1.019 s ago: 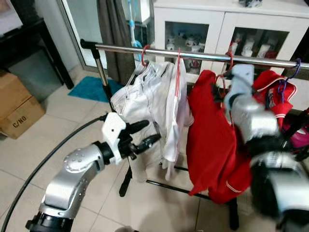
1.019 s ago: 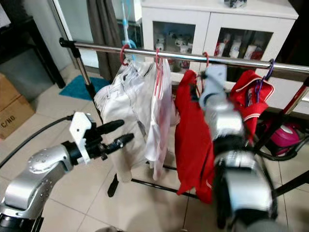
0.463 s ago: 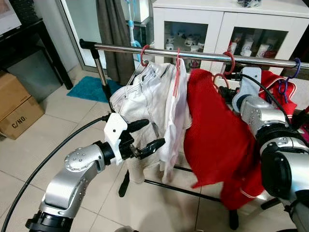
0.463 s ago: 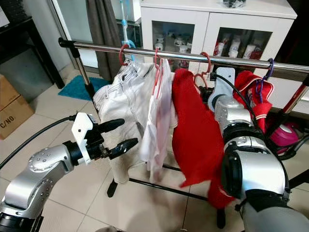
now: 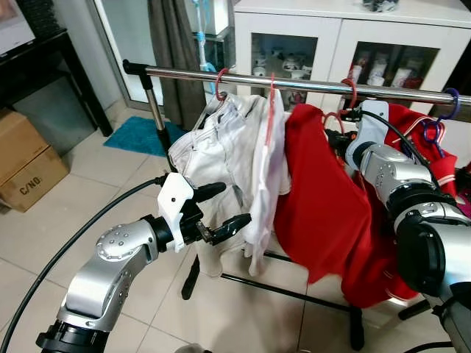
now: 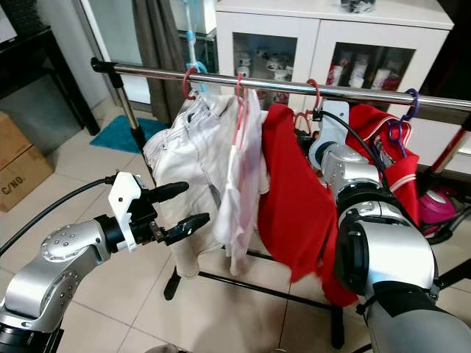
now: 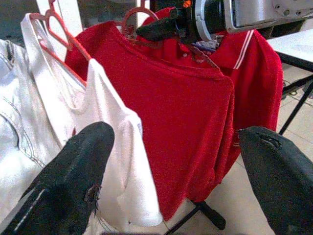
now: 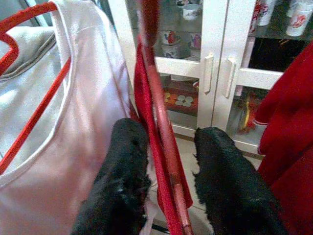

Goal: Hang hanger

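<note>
Cardboard box (image 5: 29, 173) on the tiled floor, well off to the left of the left gripper (image 5: 221, 208). Left gripper hovers in front of the clothes rack, its 2 black fingers spread wide, holding nothing; upper fingertip just beside the white jeans (image 5: 213, 151). Metal rail (image 5: 294, 82) runs above and beyond it. Behind the left gripper hang white jeans on a red hanger, then a white tank top (image 5: 268, 176) on another red hanger, just right of the fingers. Next right, red shirt (image 5: 324, 198) on the red hanger (image 5: 349, 94), whose hook is over the rail. Right gripper (image 8: 166, 161) is up at that hanger, just under the rail; in the right wrist view its 2 fingers sit narrowly spaced on either side of the hanger's red wire, cannot tell if they actually pinch it. Beyond the right gripper, second red garment with white trim (image 5: 423, 136) on a purple hanger (image 5: 449, 103). White cabinet (image 5: 346, 37) with glass doors behind the rack.
</note>
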Tool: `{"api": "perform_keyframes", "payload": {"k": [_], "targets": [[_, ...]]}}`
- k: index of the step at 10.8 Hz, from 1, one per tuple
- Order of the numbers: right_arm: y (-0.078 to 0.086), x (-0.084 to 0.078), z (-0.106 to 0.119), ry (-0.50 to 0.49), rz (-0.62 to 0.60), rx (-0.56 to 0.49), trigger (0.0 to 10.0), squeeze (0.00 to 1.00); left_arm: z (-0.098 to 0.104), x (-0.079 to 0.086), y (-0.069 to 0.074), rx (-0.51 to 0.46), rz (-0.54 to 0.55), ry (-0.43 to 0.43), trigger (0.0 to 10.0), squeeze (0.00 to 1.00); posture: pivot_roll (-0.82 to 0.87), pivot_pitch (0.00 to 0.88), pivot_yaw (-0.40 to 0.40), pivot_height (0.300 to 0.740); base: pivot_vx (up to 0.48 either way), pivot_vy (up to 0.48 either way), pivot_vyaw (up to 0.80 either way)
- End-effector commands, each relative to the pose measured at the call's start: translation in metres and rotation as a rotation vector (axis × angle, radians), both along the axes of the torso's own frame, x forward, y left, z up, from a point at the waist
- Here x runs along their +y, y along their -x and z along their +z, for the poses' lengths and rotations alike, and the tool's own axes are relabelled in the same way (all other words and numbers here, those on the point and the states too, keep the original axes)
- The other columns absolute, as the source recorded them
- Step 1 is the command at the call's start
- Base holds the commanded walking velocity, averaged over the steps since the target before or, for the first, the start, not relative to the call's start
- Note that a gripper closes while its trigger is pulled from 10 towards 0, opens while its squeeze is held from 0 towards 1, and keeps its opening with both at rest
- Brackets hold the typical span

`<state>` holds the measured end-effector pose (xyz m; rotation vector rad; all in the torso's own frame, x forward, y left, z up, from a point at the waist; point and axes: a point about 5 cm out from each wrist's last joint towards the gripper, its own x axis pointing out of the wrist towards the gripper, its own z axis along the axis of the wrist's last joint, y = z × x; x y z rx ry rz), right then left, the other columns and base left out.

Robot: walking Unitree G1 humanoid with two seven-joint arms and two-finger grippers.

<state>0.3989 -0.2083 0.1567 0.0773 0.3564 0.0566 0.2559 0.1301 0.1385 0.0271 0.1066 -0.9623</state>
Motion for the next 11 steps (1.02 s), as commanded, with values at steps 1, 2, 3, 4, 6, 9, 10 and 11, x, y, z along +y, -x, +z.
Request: {"api": "perform_keyframes", "payload": {"k": [1, 2, 3, 4, 6, 9, 10, 11], "targets": [[-0.0029, 0.0056, 0.0054, -0.004, 0.019, -0.010, 0.0, 0.00, 0.0064, -0.0006, -0.0018, -0.025, -0.008, -0.005, 10.0, 1.00, 0.05, 0.000, 0.080, 0.740, 0.000, 0.000, 0.00], [-0.0024, 0.0049, 0.0041, -0.005, 0.016, -0.003, 0.0, 0.00, 0.0064, -0.0011, -0.0032, -0.026, -0.007, -0.006, 10.0, 1.00, 0.04, 0.000, 0.083, 0.740, 0.000, 0.000, 0.00], [-0.0016, 0.0040, 0.0023, -0.001, 0.016, 0.009, 0.0, 0.00, 0.0059, -0.0018, -0.0042, -0.026, -0.008, -0.009, 10.0, 1.00, 0.04, 0.000, 0.086, 0.740, 0.000, 0.000, 0.00], [-0.0011, 0.0025, 0.0014, 0.001, 0.011, 0.015, 0.0, 0.00, 0.0053, -0.0026, -0.0051, -0.026, -0.012, -0.012, 10.0, 1.00, 0.03, 0.000, 0.090, 0.740, 0.000, 0.000, 0.00], [-0.0007, -0.0010, 0.0019, -0.002, -0.006, 0.015, 0.0, 0.00, 0.0045, -0.0038, -0.0069, -0.025, -0.016, -0.020, 10.0, 1.00, 0.03, 0.000, 0.092, 0.740, 0.000, 0.000, 0.00], [-0.0015, -0.0003, 0.0035, -0.010, -0.013, 0.007, 0.0, 0.00, 0.0032, -0.0045, -0.0089, -0.025, -0.007, -0.027, 10.0, 1.00, 0.02, 0.000, 0.093, 0.740, 0.000, 0.000, 0.00], [-0.0033, 0.0021, 0.0073, -0.008, -0.009, -0.013, 0.0, 0.00, 0.0018, -0.0050, -0.0100, -0.031, 0.007, -0.035, 10.0, 1.00, 0.02, 0.000, 0.088, 0.740, 0.000, 0.000, 0.00], [-0.0047, 0.0033, 0.0108, -0.005, -0.010, -0.032, 0.0, 0.00, 0.0005, -0.0052, -0.0108, -0.039, 0.020, -0.044, 10.0, 1.00, 0.01, 0.000, 0.087, 0.740, 0.000, 0.000, 0.00]]}}
